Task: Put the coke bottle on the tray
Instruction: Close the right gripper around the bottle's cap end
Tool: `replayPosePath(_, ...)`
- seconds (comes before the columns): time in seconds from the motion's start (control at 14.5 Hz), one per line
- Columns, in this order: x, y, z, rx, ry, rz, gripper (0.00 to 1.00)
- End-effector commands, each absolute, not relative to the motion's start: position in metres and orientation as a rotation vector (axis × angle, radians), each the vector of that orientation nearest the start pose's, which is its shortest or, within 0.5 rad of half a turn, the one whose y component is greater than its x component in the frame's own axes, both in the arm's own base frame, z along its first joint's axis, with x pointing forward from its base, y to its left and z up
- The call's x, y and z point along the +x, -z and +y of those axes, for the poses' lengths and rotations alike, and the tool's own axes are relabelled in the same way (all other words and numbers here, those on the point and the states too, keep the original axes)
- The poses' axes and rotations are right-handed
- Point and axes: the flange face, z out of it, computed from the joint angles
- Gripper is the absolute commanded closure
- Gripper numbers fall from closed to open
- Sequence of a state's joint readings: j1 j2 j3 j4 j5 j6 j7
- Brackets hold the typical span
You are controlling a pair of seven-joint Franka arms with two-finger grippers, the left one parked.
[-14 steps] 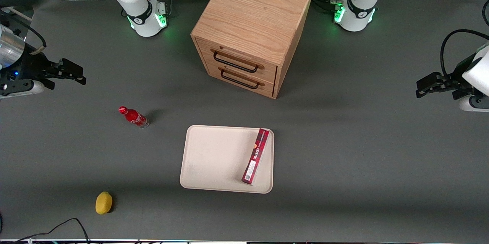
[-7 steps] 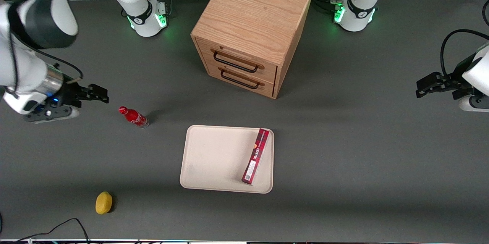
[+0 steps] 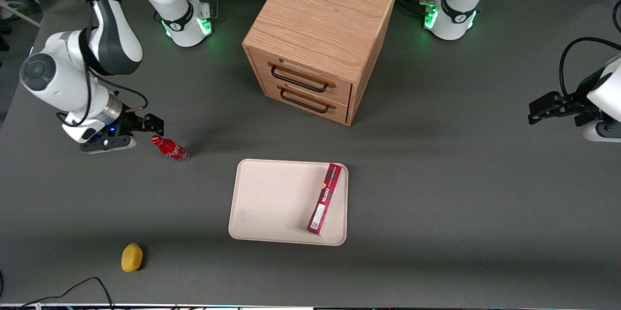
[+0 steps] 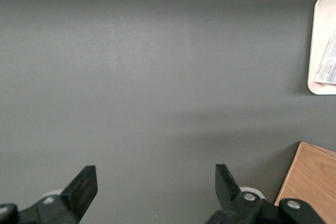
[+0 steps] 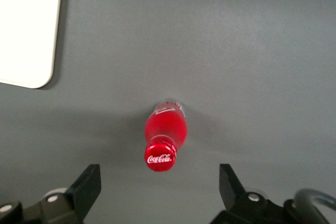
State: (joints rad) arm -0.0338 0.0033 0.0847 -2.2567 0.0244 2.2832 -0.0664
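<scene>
The coke bottle is small and red with a red cap, and stands upright on the grey table toward the working arm's end. The right wrist view shows it from above, with its cap just ahead of the open fingers. My right gripper is open and empty, hovering beside the bottle's cap without touching it. The cream tray lies flat in the middle of the table, nearer the front camera than the cabinet. Its corner shows in the right wrist view.
A long dark-red box lies on the tray along its edge toward the parked arm. A wooden two-drawer cabinet stands farther from the camera than the tray. A yellow lemon-like object and a black cable lie near the front edge.
My right arm has swung in from the table's edge toward the bottle. The gripper is now just beside the cap, still open. The bottle, tray and box have not moved.
</scene>
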Motion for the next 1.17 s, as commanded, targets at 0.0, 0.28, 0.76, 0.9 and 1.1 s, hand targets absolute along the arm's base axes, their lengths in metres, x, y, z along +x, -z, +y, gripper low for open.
replayPosePath(0.0, 0.505, -0.349, 0.024, -3.125, 0.127, -0.160, 0.01)
replayPosePath(0.28, 0.509, -0.337, 0.024, -3.122, 0.135, -0.159, 0.37)
replayPosePath(0.76, 0.508, -0.340, 0.023, -3.123, 0.130, -0.157, 1.00)
replayPosePath(0.9, 0.507, -0.359, 0.024, -3.125, 0.094, -0.155, 1.00)
replayPosePath(1.1, 0.523, -0.439, 0.026, -3.125, -0.026, -0.164, 1.00)
